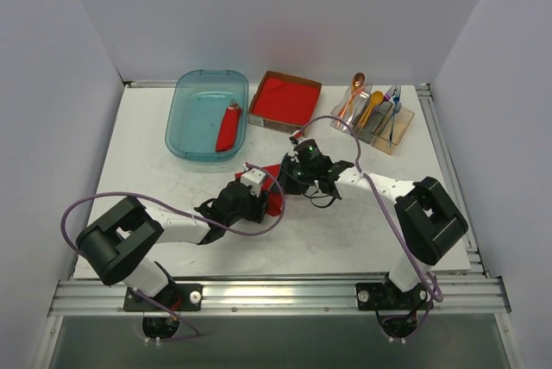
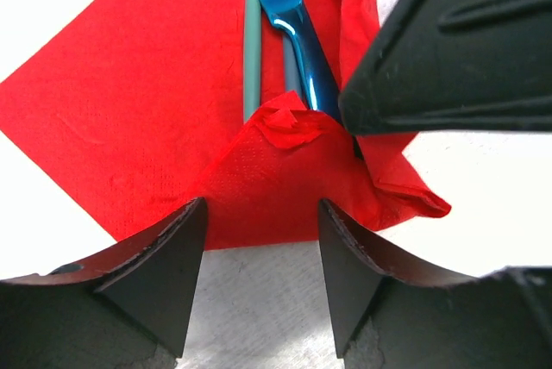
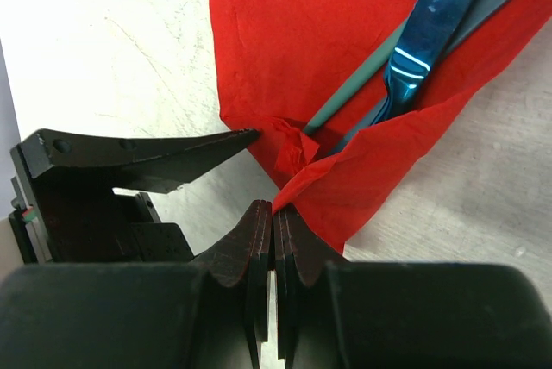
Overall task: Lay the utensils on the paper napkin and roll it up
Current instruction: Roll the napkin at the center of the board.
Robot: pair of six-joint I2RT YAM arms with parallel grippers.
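Napkin (image 2: pixel 129 102) at centre of worktop (image 1: pixel 155 188); spoon (image 2: pixel 251 50) and blue piece (image 2: pixel 289 15) lie side by side on it, long axes 12-to-6 in the left wrist view. Near corner is folded over their handle ends, at 12 o'clock from the open left jaws (the squarer approach). Right jaws closed, tips at the flap; they seem to pinch paper.
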